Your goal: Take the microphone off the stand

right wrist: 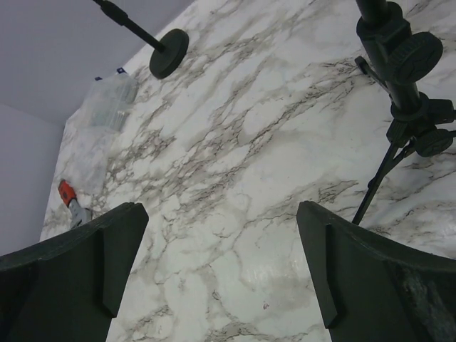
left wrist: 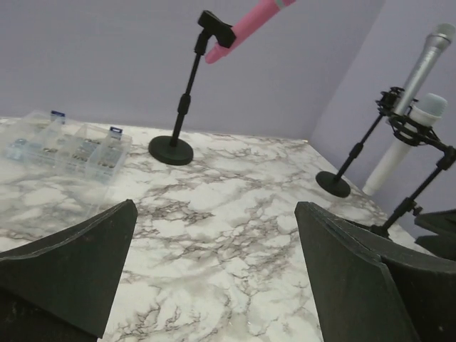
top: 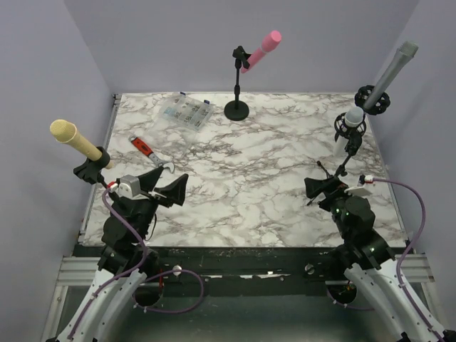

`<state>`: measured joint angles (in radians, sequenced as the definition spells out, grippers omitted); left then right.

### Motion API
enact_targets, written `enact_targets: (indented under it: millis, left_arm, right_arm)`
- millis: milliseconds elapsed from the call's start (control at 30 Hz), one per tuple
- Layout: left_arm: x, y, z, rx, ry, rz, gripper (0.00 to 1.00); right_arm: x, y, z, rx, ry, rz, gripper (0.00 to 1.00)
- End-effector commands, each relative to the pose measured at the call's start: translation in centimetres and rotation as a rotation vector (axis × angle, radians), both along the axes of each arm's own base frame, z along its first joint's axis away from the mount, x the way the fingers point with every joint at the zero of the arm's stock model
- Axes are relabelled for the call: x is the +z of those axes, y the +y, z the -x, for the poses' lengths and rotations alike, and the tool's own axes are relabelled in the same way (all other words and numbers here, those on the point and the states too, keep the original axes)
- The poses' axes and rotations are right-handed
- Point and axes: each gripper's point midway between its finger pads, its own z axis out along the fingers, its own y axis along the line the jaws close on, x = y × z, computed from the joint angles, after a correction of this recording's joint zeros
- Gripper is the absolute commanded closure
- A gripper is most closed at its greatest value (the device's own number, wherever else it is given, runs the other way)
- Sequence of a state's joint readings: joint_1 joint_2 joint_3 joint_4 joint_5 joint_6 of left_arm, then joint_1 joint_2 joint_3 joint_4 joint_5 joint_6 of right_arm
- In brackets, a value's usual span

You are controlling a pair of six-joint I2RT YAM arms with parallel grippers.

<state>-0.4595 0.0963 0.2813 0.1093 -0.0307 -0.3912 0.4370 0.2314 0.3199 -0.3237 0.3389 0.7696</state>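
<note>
A pink microphone (top: 261, 50) sits clipped in a black round-base stand (top: 236, 108) at the back middle; it also shows in the left wrist view (left wrist: 246, 25). A yellow microphone (top: 75, 141) sits in a stand clip at the left edge. A grey microphone (top: 390, 75) and a white microphone (top: 350, 122) sit in stands at the right. My left gripper (top: 169, 182) is open and empty above the table's front left, with nothing between the jaws (left wrist: 216, 214). My right gripper (top: 320, 187) is open and empty at the front right (right wrist: 222, 214), near the tripod stand (right wrist: 399, 85).
A clear plastic parts box (top: 185, 111) lies at the back left. A red-handled wrench (top: 149, 152) lies on the marble table (top: 249, 178) in front of the left gripper. Purple walls close in the back and both sides.
</note>
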Motion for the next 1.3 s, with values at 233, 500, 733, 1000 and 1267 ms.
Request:
enact_targets:
  millis: [233,500,733,1000,1267]
  left_arm:
    - [-0.3,5.1,-2.0,0.315,0.312,0.202,0.01]
    - [3.6,1.1,-0.1,0.057,0.213,0.010,0.01]
    - [7.5,-0.8,1.5,-0.076,0.088,-0.145,0.01]
    - [7.3,-1.3,2.1,-0.115,0.027,-0.216,0.01]
    - [7.0,-1.6,3.1,-0.152,-0.015,-0.215,0.01]
  right_arm:
    - [-1.8,-3.9,-0.5,-0.262,0.143,0.024,0.00]
    - [-0.5,-6.3,-0.7,-0.393,0.135,0.087,0.00]
    - [3.0,-7.3,-1.3,-0.406,0.024,0.180,0.00]
    - [7.7,-8.7,-2.8,-0.461,-0.045,0.361,0.01]
    - [7.3,-9.2,-4.8,-0.513,-0.016,0.498,0.03]
